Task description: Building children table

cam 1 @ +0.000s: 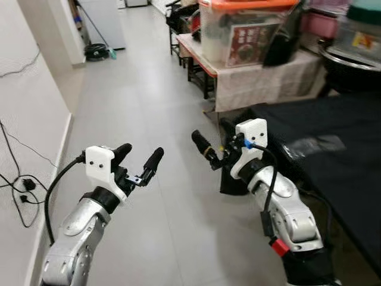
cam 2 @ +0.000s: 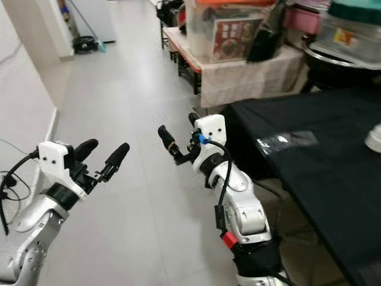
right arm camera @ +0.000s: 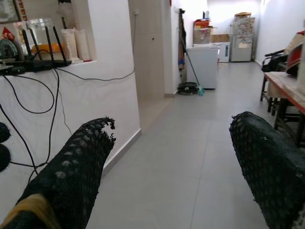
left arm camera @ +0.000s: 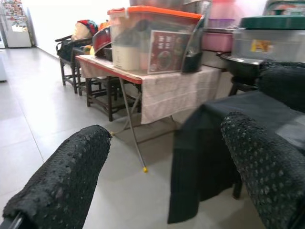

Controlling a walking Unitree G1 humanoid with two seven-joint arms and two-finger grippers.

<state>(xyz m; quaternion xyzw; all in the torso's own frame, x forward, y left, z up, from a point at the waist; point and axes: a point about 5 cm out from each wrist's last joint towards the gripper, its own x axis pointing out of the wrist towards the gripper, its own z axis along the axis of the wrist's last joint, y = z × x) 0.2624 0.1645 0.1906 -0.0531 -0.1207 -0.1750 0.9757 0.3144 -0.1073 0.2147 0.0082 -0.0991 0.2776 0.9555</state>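
A tiled floor (cam 1: 149,89) runs from the bottom of the frame to the upper left. Along the left edge stands a wall (cam 1: 27,101), with cables (cam 1: 21,190) hanging at its foot. At the top right, a folding table (cam 1: 250,74) carries a lidded storage bin (cam 1: 244,30), with more containers (cam 1: 360,33) to its right. Behind that table, toward the top centre, stand chairs (left arm camera: 71,52). Below it, a cloth-covered table (cam 2: 321,149) fills the right side of the frame. At the top left, a coiled hose (cam 1: 95,52) lies on the floor beside a white appliance (cam 1: 107,21).
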